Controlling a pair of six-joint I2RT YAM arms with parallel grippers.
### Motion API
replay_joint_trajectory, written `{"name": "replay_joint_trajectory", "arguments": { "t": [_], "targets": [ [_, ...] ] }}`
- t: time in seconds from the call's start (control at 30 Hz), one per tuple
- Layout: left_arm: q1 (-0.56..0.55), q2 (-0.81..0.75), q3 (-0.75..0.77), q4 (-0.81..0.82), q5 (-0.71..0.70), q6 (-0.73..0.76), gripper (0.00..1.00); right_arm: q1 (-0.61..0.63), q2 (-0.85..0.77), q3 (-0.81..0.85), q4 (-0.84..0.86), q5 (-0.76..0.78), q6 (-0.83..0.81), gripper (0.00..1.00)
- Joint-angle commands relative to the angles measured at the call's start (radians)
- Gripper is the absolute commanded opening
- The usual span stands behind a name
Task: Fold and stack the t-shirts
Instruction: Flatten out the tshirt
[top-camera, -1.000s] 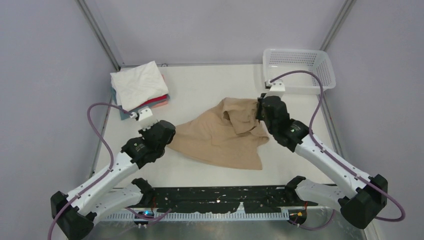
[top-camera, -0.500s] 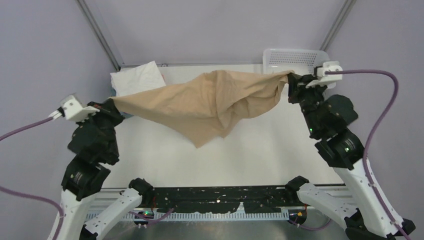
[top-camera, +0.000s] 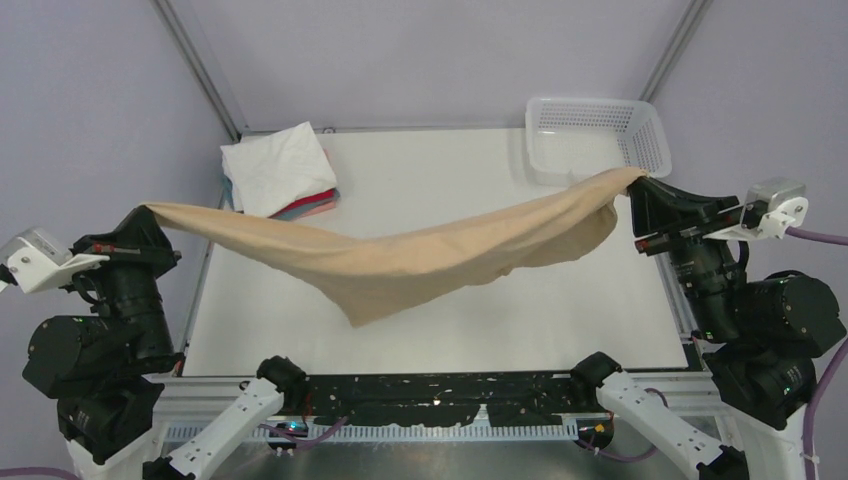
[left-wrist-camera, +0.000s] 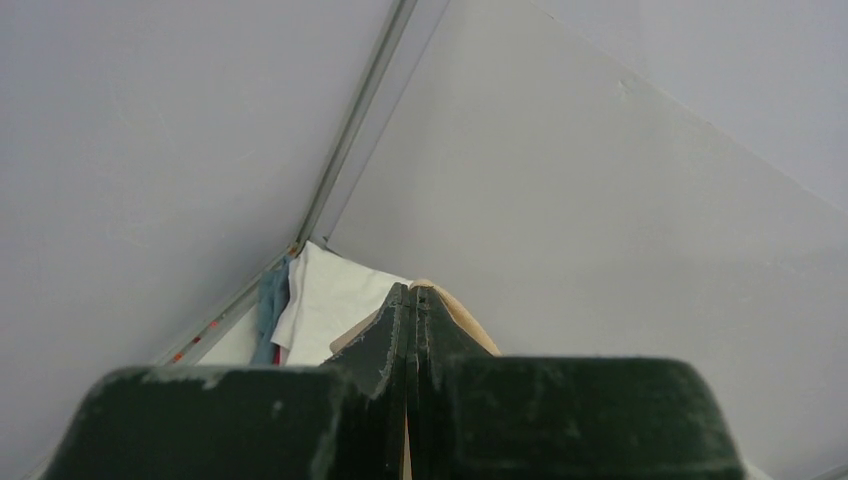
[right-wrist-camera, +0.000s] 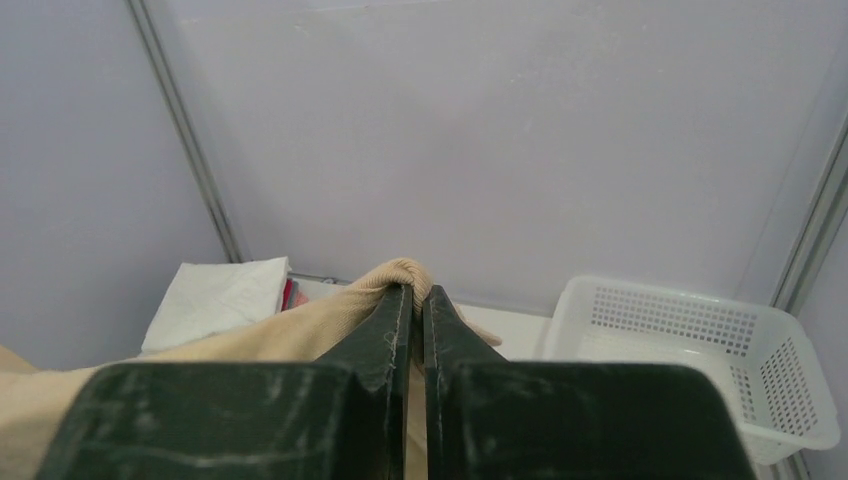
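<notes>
Left gripper (top-camera: 150, 212) and right gripper (top-camera: 640, 183) each clamp the tan t-shirt (top-camera: 420, 265) aloft, unfolded; we judge the folded stack (top-camera: 275, 170) done, this one left.

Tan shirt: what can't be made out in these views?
- Top: which part of the shirt the left pincer and right pincer grip; bunched cloth hides it.
- Left wrist: shirt almost all behind the pincer.
- Top: stack lower layers, covered by the white one; count unclear.
</notes>
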Motion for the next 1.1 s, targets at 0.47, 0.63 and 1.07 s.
{"name": "replay_joint_trajectory", "arguments": {
  "t": [0.47, 0.63, 1.07],
  "targets": [
    [0.251, 1.144, 0.189, -0.188, 0.228, -0.205, 0.38, -0.309, 0.717, -0.222, -0.088, 0.311, 0.288, 0.30],
    [0.252, 1.358, 0.427, -0.268, 0.347, -0.229, 0.99, -0.367, 0.991, -0.026, -0.187, 0.319, 0.370, 0.97],
    [0.071, 0.769, -0.245, -0.151, 0.445, -0.319, 1.00, -0.395, 0.521, -0.437, 0.034, 0.171, 0.534, 0.95]
  ]
}}
